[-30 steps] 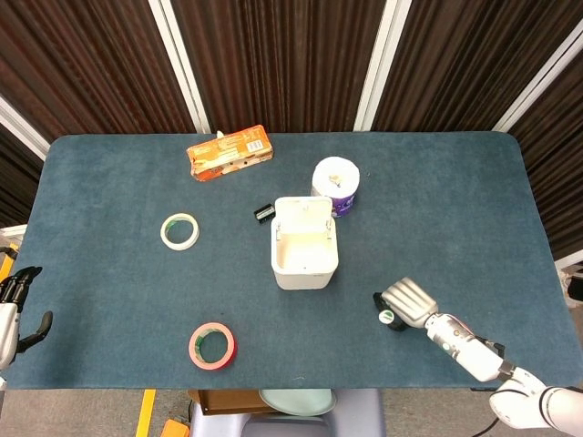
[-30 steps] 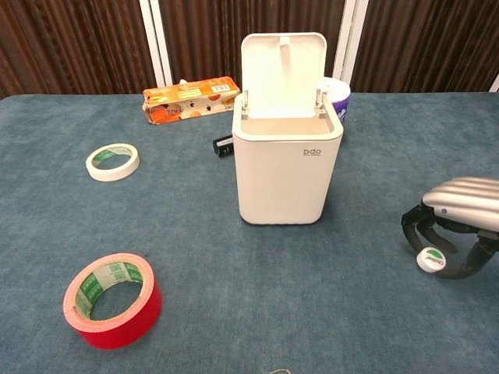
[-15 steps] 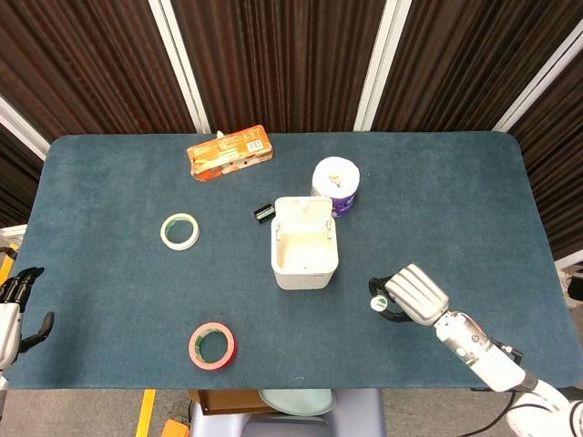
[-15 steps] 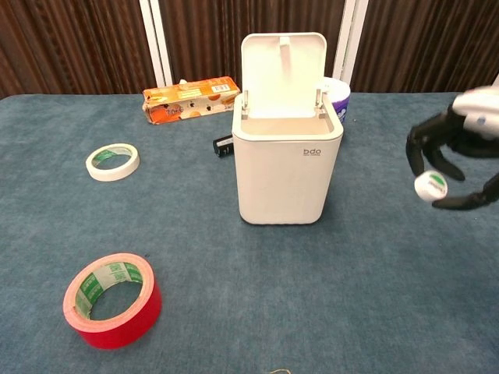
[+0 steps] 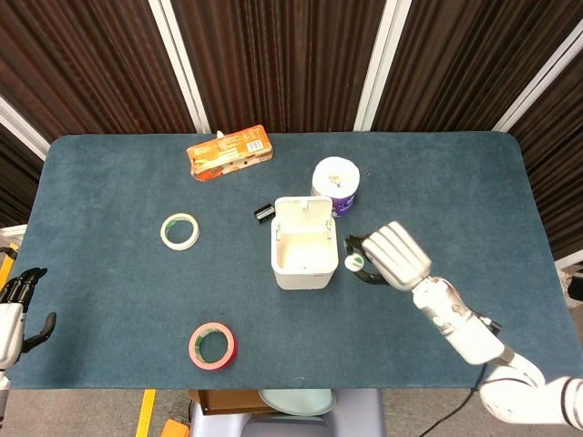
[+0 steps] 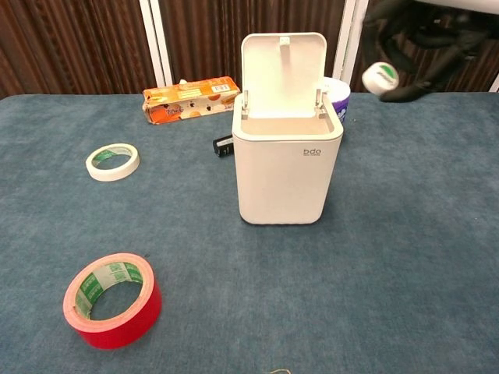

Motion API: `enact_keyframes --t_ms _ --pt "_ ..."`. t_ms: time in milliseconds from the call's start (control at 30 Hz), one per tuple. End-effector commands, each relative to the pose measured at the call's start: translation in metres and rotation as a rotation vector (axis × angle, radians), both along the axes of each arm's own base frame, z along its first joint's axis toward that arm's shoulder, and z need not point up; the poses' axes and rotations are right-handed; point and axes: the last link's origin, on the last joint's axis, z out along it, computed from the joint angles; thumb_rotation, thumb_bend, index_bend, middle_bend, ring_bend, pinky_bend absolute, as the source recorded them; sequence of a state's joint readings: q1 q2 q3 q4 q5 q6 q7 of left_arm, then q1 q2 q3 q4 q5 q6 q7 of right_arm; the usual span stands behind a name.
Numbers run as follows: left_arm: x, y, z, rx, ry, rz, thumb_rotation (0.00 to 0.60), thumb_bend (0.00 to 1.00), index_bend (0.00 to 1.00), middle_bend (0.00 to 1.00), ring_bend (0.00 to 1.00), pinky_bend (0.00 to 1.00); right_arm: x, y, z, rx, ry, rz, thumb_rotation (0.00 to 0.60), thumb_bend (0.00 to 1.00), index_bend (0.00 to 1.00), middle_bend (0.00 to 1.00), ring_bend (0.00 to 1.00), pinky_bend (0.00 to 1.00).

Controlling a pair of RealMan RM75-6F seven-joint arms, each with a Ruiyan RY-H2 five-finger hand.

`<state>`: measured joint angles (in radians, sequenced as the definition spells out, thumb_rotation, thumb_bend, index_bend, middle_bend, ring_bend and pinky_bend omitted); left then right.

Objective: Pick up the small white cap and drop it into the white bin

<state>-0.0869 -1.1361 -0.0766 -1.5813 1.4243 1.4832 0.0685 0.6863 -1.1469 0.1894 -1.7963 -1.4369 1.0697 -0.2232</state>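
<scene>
The small white cap (image 6: 380,77) with green print hangs in the air, pinched in the black fingers of my right hand (image 6: 425,35). It shows in the head view as the cap (image 5: 353,263) under my right hand (image 5: 393,254), just right of the white bin (image 5: 304,270). The bin (image 6: 287,167) stands mid-table with its lid flipped up and its mouth uncovered. The cap sits higher than the bin's rim and to its right. My left hand (image 5: 16,309) hangs off the table's left edge, holding nothing, fingers apart.
A red tape roll (image 5: 211,346) lies near the front edge, a white tape roll (image 5: 180,230) further left. An orange box (image 5: 230,152) is at the back, a paper roll (image 5: 336,183) behind the bin, and a small black object (image 5: 264,213) beside the bin.
My right hand lifted the cap off the table and carried it up and leftward, close to the bin's right side. The left hand stayed still.
</scene>
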Motion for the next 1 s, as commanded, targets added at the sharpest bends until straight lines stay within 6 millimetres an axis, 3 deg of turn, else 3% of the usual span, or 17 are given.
enact_keyframes --t_ms 33,167,367,500,667,800,1000 --pt "0.000 0.000 0.001 0.003 -0.003 0.002 0.600 0.40 0.14 0.13 0.18 0.33 0.027 -0.025 -0.022 -0.006 0.004 0.008 0.600 0.32 0.74 0.82 0.99 1.00" --pt "0.000 0.000 0.002 0.007 -0.003 -0.001 0.600 0.41 0.15 0.13 0.18 0.33 0.044 -0.046 -0.042 -0.011 -0.025 0.003 0.600 0.32 0.74 0.82 0.99 1.00" --pt "-0.001 0.000 0.001 0.001 -0.006 -0.001 0.600 0.41 0.15 0.13 0.18 0.33 0.053 -0.063 -0.067 -0.008 -0.036 -0.008 0.600 0.32 0.72 0.82 0.99 1.00" --pt "-0.001 0.000 0.002 0.006 -0.006 -0.002 0.600 0.41 0.15 0.13 0.18 0.33 0.051 -0.065 -0.072 -0.001 -0.027 -0.020 0.600 0.19 0.60 0.82 0.99 1.00" --pt "-0.001 0.000 0.002 0.013 -0.003 0.000 0.600 0.41 0.15 0.13 0.18 0.33 0.045 -0.058 -0.067 0.011 -0.030 -0.018 0.600 0.11 0.44 0.82 0.99 1.00" --pt "-0.001 0.000 0.001 0.008 0.000 -0.003 0.600 0.40 0.15 0.13 0.18 0.33 0.036 -0.044 -0.048 -0.015 -0.057 0.007 0.600 0.11 0.34 0.82 0.99 1.00" --pt "0.000 0.000 0.001 0.003 0.002 -0.005 0.600 0.41 0.15 0.13 0.18 0.33 0.016 -0.022 -0.024 -0.098 -0.069 0.026 0.600 0.11 0.32 0.82 0.97 1.00"
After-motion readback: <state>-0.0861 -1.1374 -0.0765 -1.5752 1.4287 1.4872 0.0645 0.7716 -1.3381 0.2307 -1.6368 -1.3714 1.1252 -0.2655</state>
